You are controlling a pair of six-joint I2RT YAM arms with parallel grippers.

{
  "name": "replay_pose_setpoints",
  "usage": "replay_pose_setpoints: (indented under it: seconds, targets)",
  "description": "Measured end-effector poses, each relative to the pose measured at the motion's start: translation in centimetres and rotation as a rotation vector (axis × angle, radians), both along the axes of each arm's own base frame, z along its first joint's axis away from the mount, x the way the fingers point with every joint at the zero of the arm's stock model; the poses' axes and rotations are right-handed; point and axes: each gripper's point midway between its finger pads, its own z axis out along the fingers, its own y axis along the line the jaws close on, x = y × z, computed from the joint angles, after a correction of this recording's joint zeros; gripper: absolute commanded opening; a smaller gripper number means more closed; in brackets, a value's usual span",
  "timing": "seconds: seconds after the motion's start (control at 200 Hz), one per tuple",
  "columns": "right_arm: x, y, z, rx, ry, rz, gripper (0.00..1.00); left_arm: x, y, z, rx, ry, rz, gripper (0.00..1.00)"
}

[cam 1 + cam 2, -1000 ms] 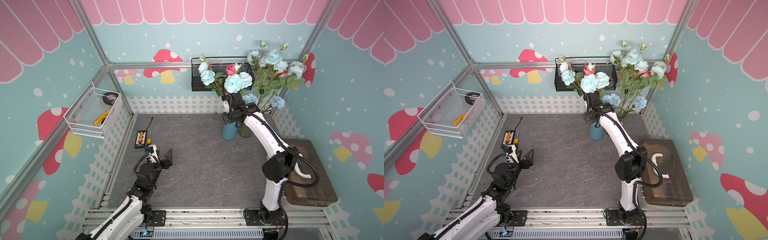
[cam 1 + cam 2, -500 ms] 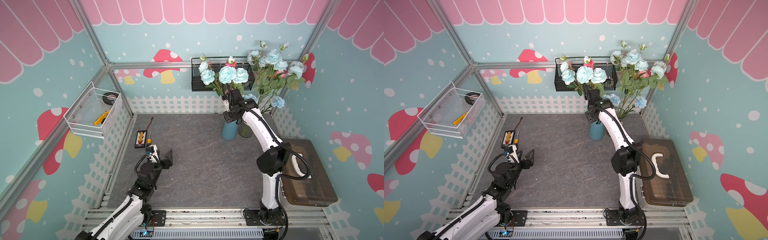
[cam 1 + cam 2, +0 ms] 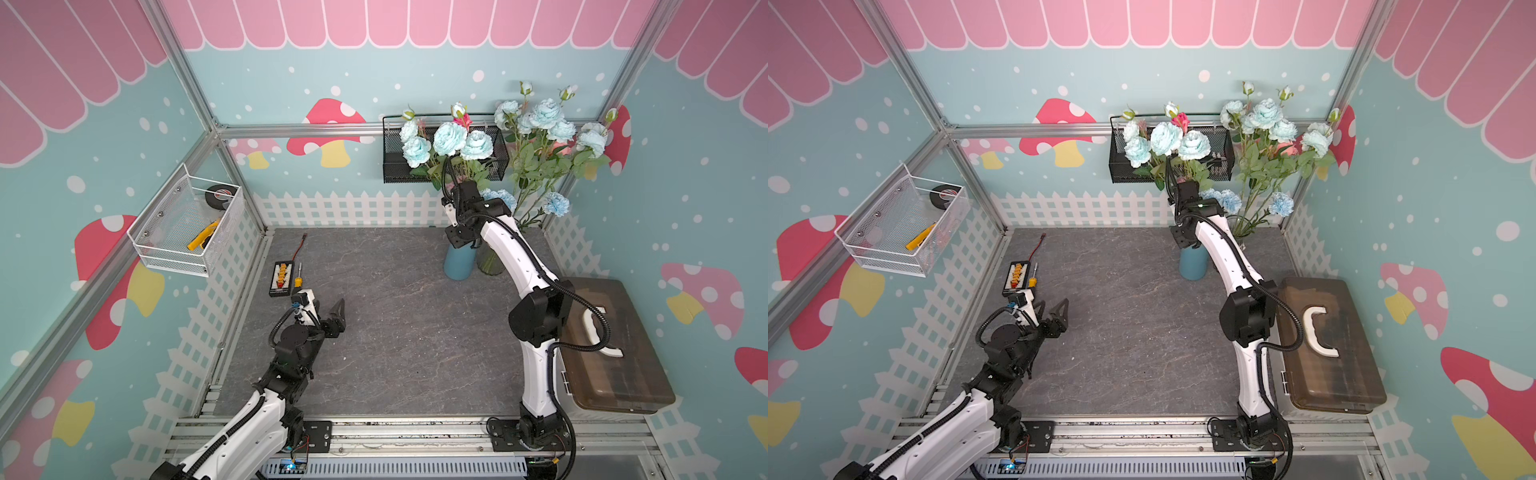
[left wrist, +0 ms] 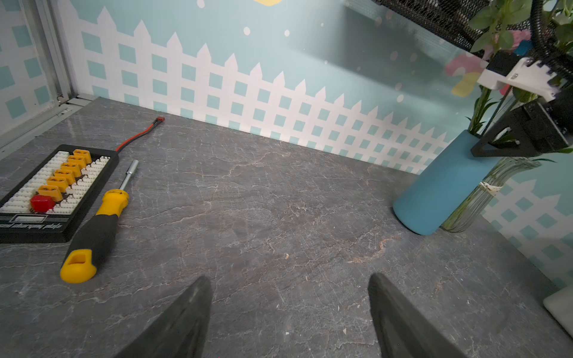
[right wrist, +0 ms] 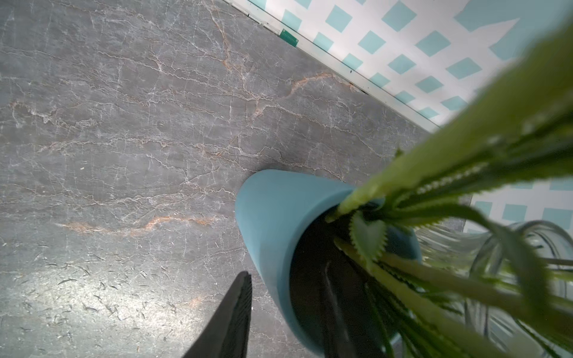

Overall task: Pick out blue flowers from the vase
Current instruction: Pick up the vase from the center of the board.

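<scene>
One bunch of blue flowers (image 3: 451,139) (image 3: 1167,139) stands in a blue vase (image 3: 459,264) (image 3: 1192,264) (image 5: 273,210) at the back, with a pink bud among the blooms. More blue flowers (image 3: 544,114) rise from a glass vase (image 3: 490,262) just right of it, mixed with pink ones. My right gripper (image 3: 459,240) (image 5: 286,269) hangs over the blue vase's mouth. Its jaws are apart with no stem between them; the green stems (image 5: 434,279) pass beside one finger. My left gripper (image 3: 324,311) (image 4: 288,279) is open and empty, low over the floor at the front left.
A charging board (image 3: 282,278) and a yellow-handled screwdriver (image 4: 99,223) lie at the left. A brown lidded box (image 3: 611,345) sits at the right. A black mesh basket (image 3: 395,166) hangs on the back wall and a white wire basket (image 3: 187,224) on the left wall.
The blue blooms above the blue vase have shifted left and back toward the wall. The right arm's elbow has drawn in slightly. The left arm has not moved.
</scene>
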Motion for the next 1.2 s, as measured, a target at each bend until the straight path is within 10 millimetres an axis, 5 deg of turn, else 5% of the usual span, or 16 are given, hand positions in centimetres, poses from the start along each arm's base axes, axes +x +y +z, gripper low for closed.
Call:
replay_pose_setpoints:
  seconds: [0.355, 0.745, 1.201]
  targets:
    - [0.4, -0.1, -0.1, 0.018, 0.002, 0.017, 0.24, 0.0, 0.0, 0.0, 0.000, 0.000, 0.000, 0.79]
    - [-0.1, 1.4, -0.2, 0.113, 0.034, 0.050, 0.00, 0.0, 0.0, 0.0, 0.000, 0.000, 0.000, 0.79]
    - [-1.9, 2.9, -0.3, 0.210, 0.091, 0.097, 0.00, 0.0, 0.0, 0.2, -0.003, -0.008, 0.000, 0.78]
